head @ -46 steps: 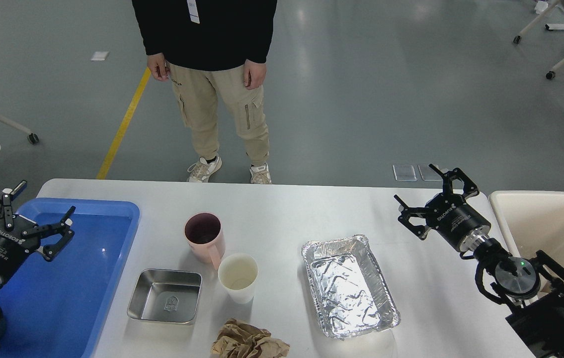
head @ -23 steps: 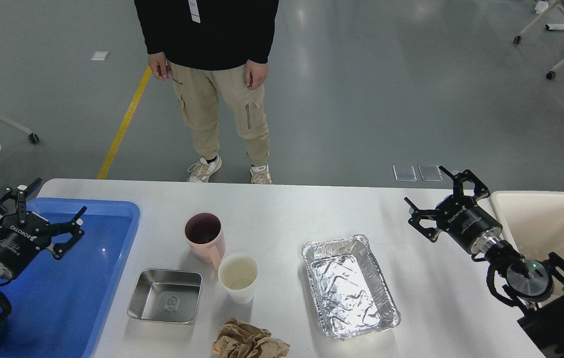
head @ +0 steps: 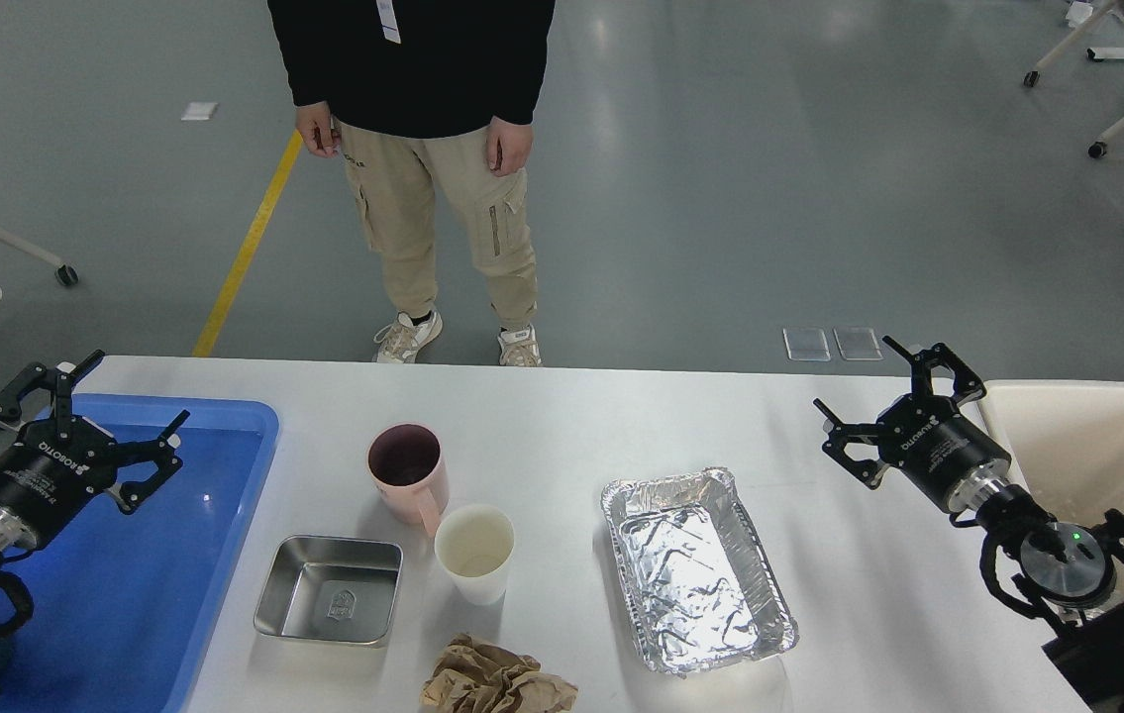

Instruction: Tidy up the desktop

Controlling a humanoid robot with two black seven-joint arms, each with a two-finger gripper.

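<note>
**Both grippers empty, clutter untouched**

White rectangular desktop [head: 562, 416] spans the view. Left gripper [head: 86, 411] spread over blue plastic tray [head: 225, 515]; right gripper [head: 893, 391] spread beside beige plastic bin [head: 1096, 446]. Risk: pink plastic mug [head: 408, 475] touches white paper cup [head: 474, 553]; grabbing either could topple the other.

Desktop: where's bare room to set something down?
On the desktop, the far strip behind the pink mug and foil tray is bare, as is the stretch between them. Crowded: near-left cluster of mug, paper cup, steel pan, crumpled paper.
</note>
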